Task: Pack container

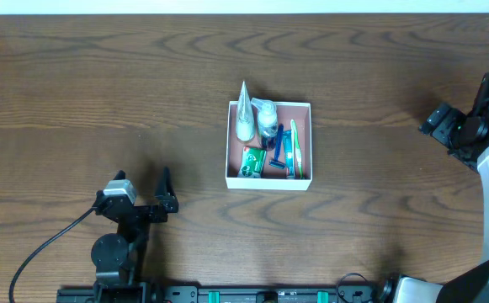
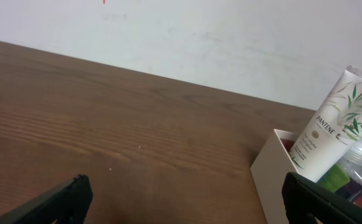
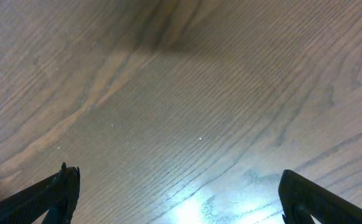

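Note:
The container [image 1: 299,107], a square shallow white-walled box with a reddish-brown inside, sits mid-table. It holds a white Pantene tube [image 1: 244,115], a small clear bottle [image 1: 267,118], a green packet [image 1: 252,162], a blue razor [image 1: 278,147] and a green toothbrush [image 1: 293,147]. My left gripper [image 1: 167,192] is open and empty at the front left, apart from the box; its wrist view shows the box corner [image 2: 271,168] and the tube [image 2: 330,127]. My right gripper [image 1: 440,119] is open and empty at the far right, over bare wood [image 3: 187,124].
The table is dark brown wood [image 1: 101,84]. A black cable [image 1: 42,248] runs from the left arm's base toward the front left edge. A white wall [image 2: 199,37] stands behind the table.

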Robot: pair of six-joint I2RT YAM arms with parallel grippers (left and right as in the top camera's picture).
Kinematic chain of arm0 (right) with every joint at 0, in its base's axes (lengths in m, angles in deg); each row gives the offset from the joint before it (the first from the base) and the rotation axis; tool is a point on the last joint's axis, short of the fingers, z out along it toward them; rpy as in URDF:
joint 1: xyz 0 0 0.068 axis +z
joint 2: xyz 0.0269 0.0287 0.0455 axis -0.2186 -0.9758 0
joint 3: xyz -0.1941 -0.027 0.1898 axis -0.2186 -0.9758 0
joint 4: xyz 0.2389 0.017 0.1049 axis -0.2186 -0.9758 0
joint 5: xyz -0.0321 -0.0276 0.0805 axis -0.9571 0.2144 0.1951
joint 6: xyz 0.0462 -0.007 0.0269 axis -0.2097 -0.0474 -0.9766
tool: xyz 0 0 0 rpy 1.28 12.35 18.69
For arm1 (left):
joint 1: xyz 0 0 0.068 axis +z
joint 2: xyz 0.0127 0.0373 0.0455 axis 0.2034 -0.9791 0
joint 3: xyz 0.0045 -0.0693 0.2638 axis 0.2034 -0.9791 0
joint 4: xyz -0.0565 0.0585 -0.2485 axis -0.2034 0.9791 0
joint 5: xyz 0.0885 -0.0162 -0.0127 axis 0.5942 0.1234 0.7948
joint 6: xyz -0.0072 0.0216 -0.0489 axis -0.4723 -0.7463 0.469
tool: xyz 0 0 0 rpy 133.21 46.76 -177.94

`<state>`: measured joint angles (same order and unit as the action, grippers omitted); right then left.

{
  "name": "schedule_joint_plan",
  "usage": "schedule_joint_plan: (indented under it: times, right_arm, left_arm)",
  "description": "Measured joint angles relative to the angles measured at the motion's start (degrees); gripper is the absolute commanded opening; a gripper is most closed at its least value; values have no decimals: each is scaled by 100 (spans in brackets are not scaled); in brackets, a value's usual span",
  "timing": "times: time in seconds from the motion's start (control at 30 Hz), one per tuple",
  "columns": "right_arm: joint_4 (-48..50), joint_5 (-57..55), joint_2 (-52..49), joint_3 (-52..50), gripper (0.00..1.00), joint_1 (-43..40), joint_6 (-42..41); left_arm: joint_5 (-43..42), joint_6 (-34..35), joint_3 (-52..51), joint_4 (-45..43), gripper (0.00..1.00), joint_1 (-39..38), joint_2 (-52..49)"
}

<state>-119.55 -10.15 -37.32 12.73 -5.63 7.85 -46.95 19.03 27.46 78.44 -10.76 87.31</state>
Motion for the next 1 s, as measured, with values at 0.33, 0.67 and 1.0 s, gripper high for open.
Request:
schedule_joint_plan:
  times: [0.33, 0.67, 1.0]
  right_arm:
    - [0, 0, 0, 0, 99, 0, 2]
    - [-2, -4, 378, -2, 99, 114, 0]
    - [2, -57, 2048, 4, 99, 1808, 15]
  left_arm:
    - [0, -2, 0, 0, 98, 0, 0]
    - [0, -2, 0, 0, 98, 0, 0]
    - [0, -2, 0, 0, 98, 0, -2]
